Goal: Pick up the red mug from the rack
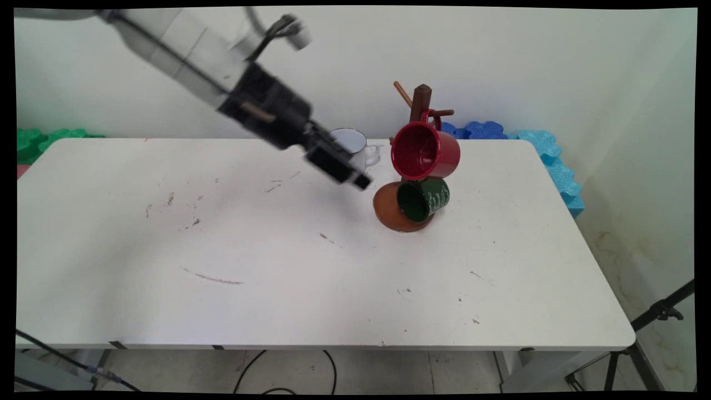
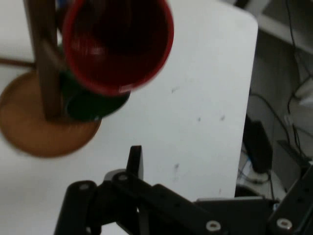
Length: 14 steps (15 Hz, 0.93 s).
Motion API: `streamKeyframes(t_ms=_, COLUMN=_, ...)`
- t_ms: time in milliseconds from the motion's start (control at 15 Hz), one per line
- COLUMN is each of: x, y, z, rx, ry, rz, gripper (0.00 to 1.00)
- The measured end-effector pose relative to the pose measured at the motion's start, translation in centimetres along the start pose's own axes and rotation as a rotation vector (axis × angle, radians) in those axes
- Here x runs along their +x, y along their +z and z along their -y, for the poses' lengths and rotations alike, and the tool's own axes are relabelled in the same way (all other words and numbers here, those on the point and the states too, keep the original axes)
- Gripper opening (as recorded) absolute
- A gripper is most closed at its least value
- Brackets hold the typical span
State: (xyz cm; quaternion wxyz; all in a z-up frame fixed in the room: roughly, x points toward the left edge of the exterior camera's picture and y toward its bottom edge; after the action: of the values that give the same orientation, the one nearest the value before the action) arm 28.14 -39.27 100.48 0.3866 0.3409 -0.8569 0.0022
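My black gripper (image 1: 360, 180) hangs high over the table (image 1: 278, 250), open with nothing in it, just left of a wooden mug tree (image 1: 420, 103). A red mug (image 1: 425, 151) hangs on the tree's upper peg, its mouth towards me. Below it a dark green mug (image 1: 422, 200) hangs over the round brown base (image 1: 386, 214). A white mug (image 1: 355, 141) stands behind the gripper, partly hidden by it. In the hand view the gripper (image 2: 135, 159) points at bare table, with the red mug (image 2: 117, 44), green mug (image 2: 93, 100) and base (image 2: 39, 132) up and to the left.
Blue foam blocks (image 1: 483, 130) and cyan ones (image 1: 555, 161) lie along the table's back right edge, green ones (image 1: 39, 141) at the back left. A black tripod (image 1: 661, 316) stands off the front right corner. The tabletop carries scuff marks.
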Motion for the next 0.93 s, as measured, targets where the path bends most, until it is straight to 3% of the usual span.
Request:
streamKeyframes(t_ms=533, x=4.5, y=5.7, z=-3.7, rx=0.081, ry=-0.100, rz=-0.087, gripper=1.00)
streamKeyframes(t_ms=933, x=5.2, y=9.2, z=-4.6, rx=0.144, ry=-0.150, rz=-0.132, gripper=1.00)
